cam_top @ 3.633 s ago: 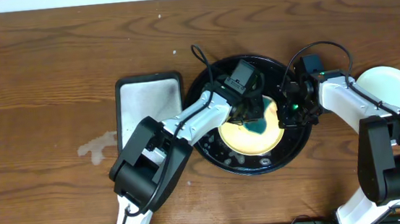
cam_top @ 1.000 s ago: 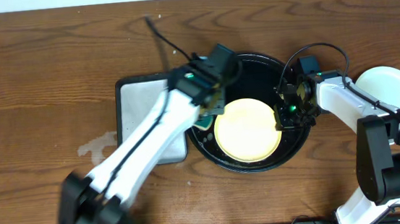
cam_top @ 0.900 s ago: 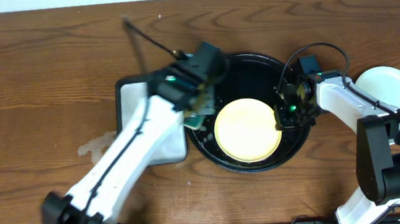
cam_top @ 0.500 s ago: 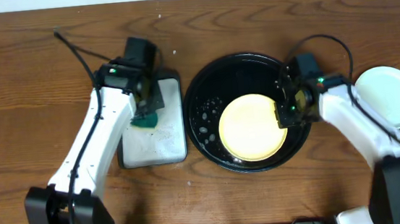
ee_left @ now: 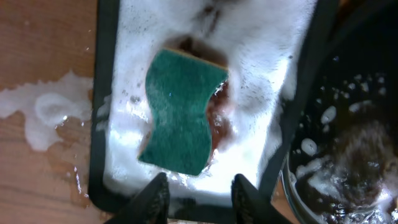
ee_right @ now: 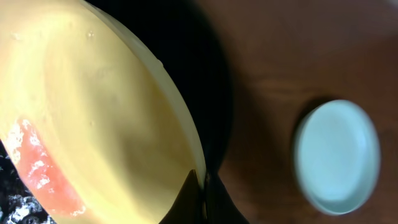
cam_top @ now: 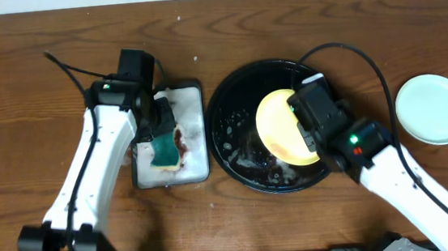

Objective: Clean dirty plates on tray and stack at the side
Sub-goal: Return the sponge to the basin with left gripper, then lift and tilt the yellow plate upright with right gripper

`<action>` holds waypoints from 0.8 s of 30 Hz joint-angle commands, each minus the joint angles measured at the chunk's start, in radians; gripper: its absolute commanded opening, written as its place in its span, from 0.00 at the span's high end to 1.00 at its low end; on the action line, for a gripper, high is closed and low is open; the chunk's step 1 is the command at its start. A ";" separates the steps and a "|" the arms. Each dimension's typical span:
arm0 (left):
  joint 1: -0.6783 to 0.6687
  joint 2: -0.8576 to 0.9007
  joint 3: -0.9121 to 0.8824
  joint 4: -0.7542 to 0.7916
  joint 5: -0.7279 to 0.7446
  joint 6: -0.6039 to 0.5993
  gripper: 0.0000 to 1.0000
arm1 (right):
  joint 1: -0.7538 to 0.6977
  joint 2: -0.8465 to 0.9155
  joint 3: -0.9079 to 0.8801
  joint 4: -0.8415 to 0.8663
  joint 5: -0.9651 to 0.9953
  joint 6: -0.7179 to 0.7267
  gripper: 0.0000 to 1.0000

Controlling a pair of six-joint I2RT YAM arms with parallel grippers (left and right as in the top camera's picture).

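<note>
Overhead, my left gripper [ee_left: 199, 190] hangs released above the foamy sponge tray [cam_top: 193, 112], fingers apart and clear of the green sponge [cam_top: 164, 153] lying flat in red-tinged suds. Above the black tray [cam_top: 235, 116] beside it, my right gripper [ee_right: 200, 186] is clenched on the rim of the tilted yellow plate [cam_top: 277, 125], which has a red smear on its face. A mint plate [cam_top: 432, 109] sits on the table [cam_top: 39, 60], well to the right.
</note>
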 commanded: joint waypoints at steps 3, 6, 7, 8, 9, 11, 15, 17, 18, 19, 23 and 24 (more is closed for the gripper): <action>0.003 -0.097 0.008 -0.039 0.015 0.010 0.50 | 0.137 -0.095 0.003 0.003 0.296 -0.049 0.99; 0.003 -0.122 0.008 -0.042 0.014 0.010 0.37 | 0.210 -0.103 0.003 0.003 0.381 -0.091 0.99; 0.003 -0.125 0.008 -0.042 0.014 0.010 0.34 | 0.230 -0.103 0.003 0.002 0.391 -0.108 0.99; 0.003 -0.125 0.008 -0.042 0.014 0.010 0.29 | 0.257 -0.102 0.003 0.002 0.399 -0.123 0.99; 0.003 -0.125 0.008 -0.042 0.014 0.010 0.25 | 0.274 -0.102 0.003 0.002 0.401 -0.132 0.99; 0.003 -0.125 0.008 -0.042 0.014 0.010 0.20 | 0.313 -0.101 0.003 0.002 0.425 -0.134 0.99; 0.003 -0.125 0.008 -0.042 0.014 0.010 0.18 | 0.369 -0.100 0.003 0.002 0.486 -0.137 0.99; 0.003 -0.125 0.008 -0.042 0.014 0.010 0.18 | 0.385 -0.097 0.003 0.000 0.505 -0.148 0.99; 0.003 -0.125 0.008 -0.042 0.014 0.010 0.18 | 0.391 -0.096 0.003 -0.002 0.511 -0.157 0.99; 0.003 -0.125 0.008 -0.042 0.014 0.010 0.18 | 0.396 -0.096 0.003 -0.003 0.518 -0.159 0.99; 0.003 -0.125 0.008 -0.042 0.014 0.010 0.18 | 0.404 -0.095 0.003 -0.015 0.545 -0.163 0.99; 0.003 -0.125 0.008 -0.042 0.014 0.010 0.18 | 0.404 -0.094 0.003 -0.016 0.549 -0.163 0.99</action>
